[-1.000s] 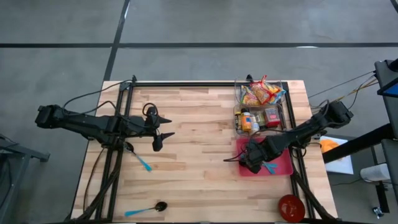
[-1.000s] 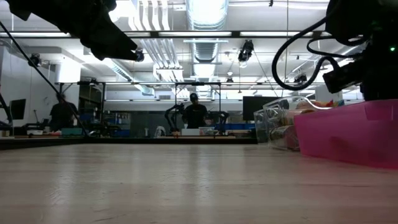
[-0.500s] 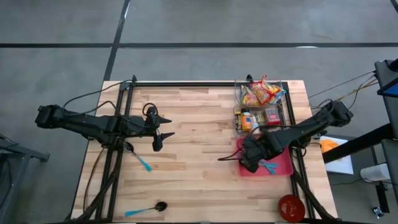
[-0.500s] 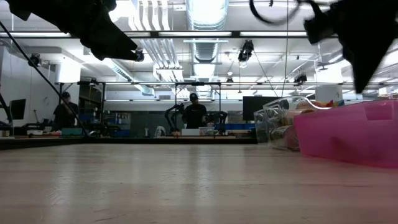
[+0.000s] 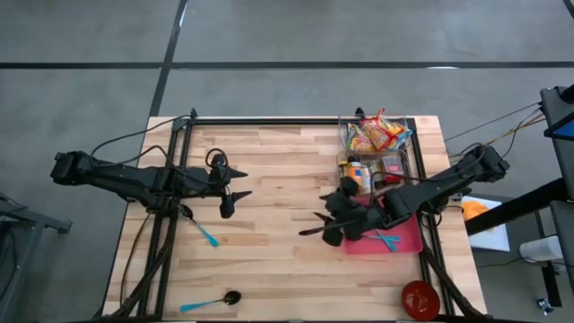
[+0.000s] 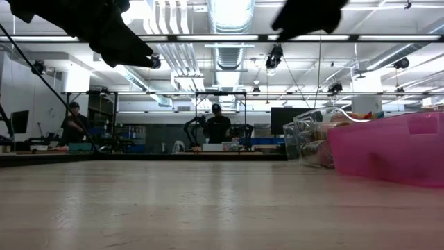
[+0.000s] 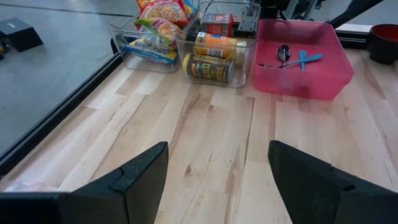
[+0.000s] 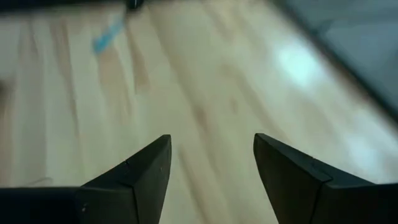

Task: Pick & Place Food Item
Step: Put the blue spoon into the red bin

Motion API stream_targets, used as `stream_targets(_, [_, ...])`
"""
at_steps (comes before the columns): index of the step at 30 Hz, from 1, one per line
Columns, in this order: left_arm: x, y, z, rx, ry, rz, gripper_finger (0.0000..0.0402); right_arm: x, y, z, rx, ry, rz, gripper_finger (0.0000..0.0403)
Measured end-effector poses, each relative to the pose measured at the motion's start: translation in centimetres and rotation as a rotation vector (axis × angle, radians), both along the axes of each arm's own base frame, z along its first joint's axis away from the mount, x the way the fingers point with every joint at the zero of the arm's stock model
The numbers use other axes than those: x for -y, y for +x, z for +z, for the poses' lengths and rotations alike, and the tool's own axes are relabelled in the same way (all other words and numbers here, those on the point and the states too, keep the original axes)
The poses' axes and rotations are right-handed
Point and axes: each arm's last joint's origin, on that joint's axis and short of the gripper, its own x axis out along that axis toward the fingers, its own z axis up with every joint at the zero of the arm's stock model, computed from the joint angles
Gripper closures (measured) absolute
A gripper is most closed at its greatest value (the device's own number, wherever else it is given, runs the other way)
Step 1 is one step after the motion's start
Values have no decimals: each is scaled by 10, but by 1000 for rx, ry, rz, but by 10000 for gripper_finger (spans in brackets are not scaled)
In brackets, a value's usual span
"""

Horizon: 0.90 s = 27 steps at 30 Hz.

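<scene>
Overhead and wrist views of the wooden surface (image 5: 278, 206). We see the right pincer (image 5: 316, 222) raised over bare wood just beside the pink tray (image 5: 408, 240), fingers spread and holding nothing. The left pincer (image 5: 240, 182) waits at the far side, also wide and empty. The food items, cans (image 7: 209, 65) and snack packets (image 5: 377, 135), lie in the clear bins (image 5: 344, 148) next to the tray, which holds only a few blue-handled utensils (image 7: 305, 59). We judge that no food item is yet picked; grasping and placing remain.
</scene>
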Motion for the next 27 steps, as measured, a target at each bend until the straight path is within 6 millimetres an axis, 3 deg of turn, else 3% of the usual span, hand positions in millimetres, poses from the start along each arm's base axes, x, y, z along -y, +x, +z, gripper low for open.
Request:
stream_targets(5, [0,0,0,0,0,0,121,1,10,-14,177,-105,62,176])
stream_targets(12, [0,0,0,0,0,0,121,18,15,-31,347,-102,191,176])
stream_targets(16, [0,0,0,0,0,0,121,27,15,-36,339,-42,314,176])
stream_targets(27, [0,0,0,0,0,0,121,30,16,-37,332,-56,342,176])
